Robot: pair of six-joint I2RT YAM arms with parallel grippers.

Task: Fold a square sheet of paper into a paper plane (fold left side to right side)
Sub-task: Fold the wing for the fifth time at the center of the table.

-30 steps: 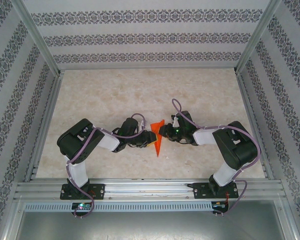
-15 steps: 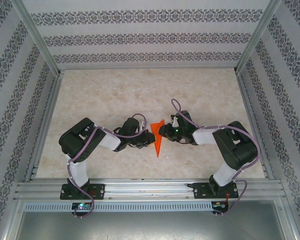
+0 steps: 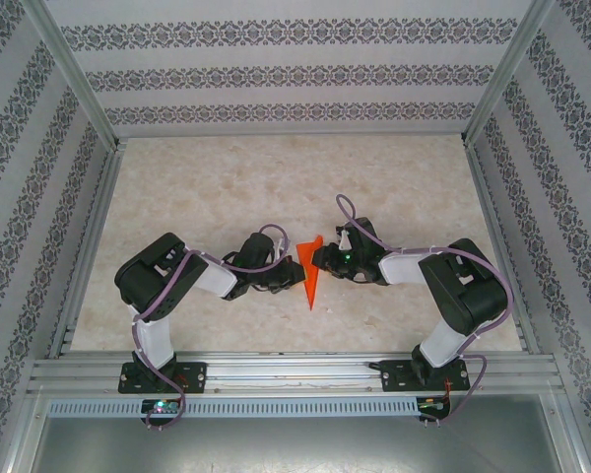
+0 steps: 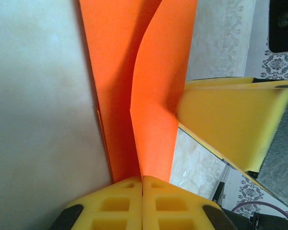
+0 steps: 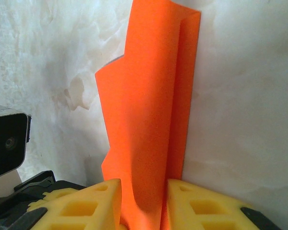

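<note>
Left fingers (image 4: 113, 206) clamped on paper plane (image 3: 312, 280); right fingers (image 5: 206, 208) straddle its other side.

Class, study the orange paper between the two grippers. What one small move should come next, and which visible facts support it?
Probably the left gripper should carry its side of the paper rightward, folding it over. Its jaws are shut on the upright paper plane, whose two sides stand apart, not yet flattened. The right gripper loosely straddles the opposite edge, which should steady it.
</note>
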